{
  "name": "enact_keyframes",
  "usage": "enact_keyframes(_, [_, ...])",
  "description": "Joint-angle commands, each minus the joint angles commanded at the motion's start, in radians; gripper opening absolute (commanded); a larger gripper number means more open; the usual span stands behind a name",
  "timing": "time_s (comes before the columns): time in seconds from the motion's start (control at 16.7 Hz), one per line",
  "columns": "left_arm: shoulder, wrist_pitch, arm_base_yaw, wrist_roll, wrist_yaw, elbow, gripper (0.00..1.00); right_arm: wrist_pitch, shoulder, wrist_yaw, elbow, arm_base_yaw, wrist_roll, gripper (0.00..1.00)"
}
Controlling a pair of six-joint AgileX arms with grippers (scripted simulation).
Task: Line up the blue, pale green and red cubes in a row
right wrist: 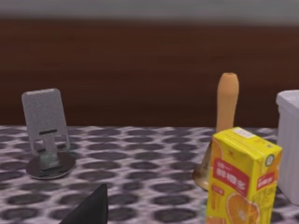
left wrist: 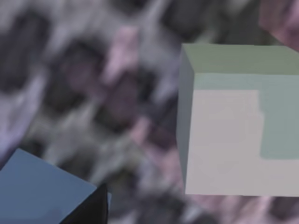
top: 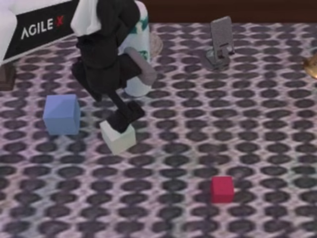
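Note:
The blue cube (top: 62, 114) sits at the left of the table. Just to its right lies the pale green cube (top: 119, 139), turned a little. The small red cube (top: 222, 189) rests apart at the front right. My left gripper (top: 124, 120) hangs over the green cube's far edge and is open. In the left wrist view the green cube (left wrist: 233, 126) fills one side, clear of the one dark fingertip (left wrist: 91, 210) that shows beside the blue cube (left wrist: 37, 191). My right gripper (right wrist: 133, 219) is parked outside the top view, open and empty.
A white bottle with green print (top: 141, 54) stands behind the left arm. A grey phone stand (top: 220, 44) is at the back. A brass bell (top: 312, 67) sits at the right edge. The right wrist view shows a yellow juice carton (right wrist: 243, 177) and a white container (right wrist: 289, 140).

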Motion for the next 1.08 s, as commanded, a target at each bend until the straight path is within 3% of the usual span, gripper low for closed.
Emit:
enact_keyframes(0.48, [0.1,0.269,-0.003,0.003,0.001,-0.164,1.0,0.0,0.0,0.0,0.0,0.0,0.0,1.0])
enact_keyframes(0.78, [0.113,0.295,-0.003,0.003,0.001,-0.183,1.0,0.0,0.0,0.0,0.0,0.0,0.0,1.0])
enact_keyframes(1.08, [0.113,0.295,-0.003,0.003,0.001,-0.183,0.62,0.0,0.0,0.0,0.0,0.0,0.0,1.0])
